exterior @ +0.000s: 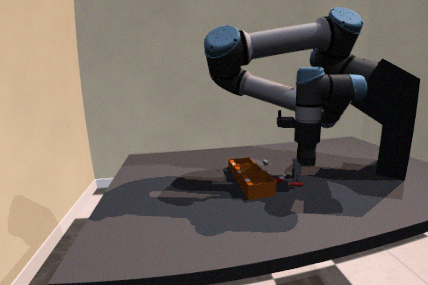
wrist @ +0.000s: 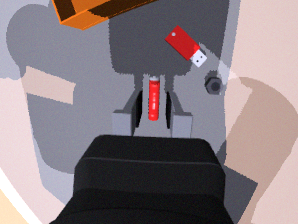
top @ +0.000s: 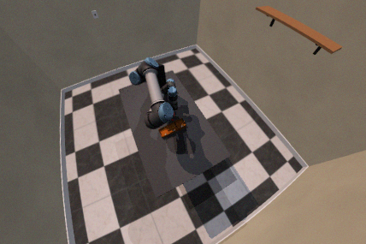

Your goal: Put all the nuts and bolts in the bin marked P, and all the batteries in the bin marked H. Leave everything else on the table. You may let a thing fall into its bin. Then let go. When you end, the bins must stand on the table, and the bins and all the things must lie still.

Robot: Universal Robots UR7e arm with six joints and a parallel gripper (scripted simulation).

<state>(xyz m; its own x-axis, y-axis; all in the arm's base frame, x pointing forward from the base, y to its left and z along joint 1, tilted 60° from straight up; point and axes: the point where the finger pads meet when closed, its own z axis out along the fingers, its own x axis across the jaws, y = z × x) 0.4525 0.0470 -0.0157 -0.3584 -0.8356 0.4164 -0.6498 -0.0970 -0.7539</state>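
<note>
Overhead, from the top view: 1 jointed arm (top: 154, 86) (exterior: 287, 39) with blue joint caps, reaching over a dark table (top: 141, 139) (exterior: 150, 253) (wrist: 272, 135); beside it, orange bins (top: 164, 133) (exterior: 261, 191) (wrist: 82, 22) in a row. On 1 wall, an orange-brown shelf (top: 299, 28) on 2 black brackets; on another, a small pale plate (top: 95, 14).

From the exterior view: gripper (exterior: 297, 180) (wrist: 154, 102) pointing straight down, low over the table, near the bins. Pale patches on the orange, too small to read.

From the wrist view: jaws parted, gripping nothing, with a red battery (exterior: 296, 184) (wrist: 154, 100) lying lengthwise between the 2 fingers and a gap on each side. Light marks along its red wrap, too blurred to read. Nearby, a red USB stick (wrist: 185, 45) with a silver plug, and just beyond the plug, 1 dark hexagonal nut or bolt head (wrist: 214, 85). At the upper edge, part of the orange, cut off.
</note>
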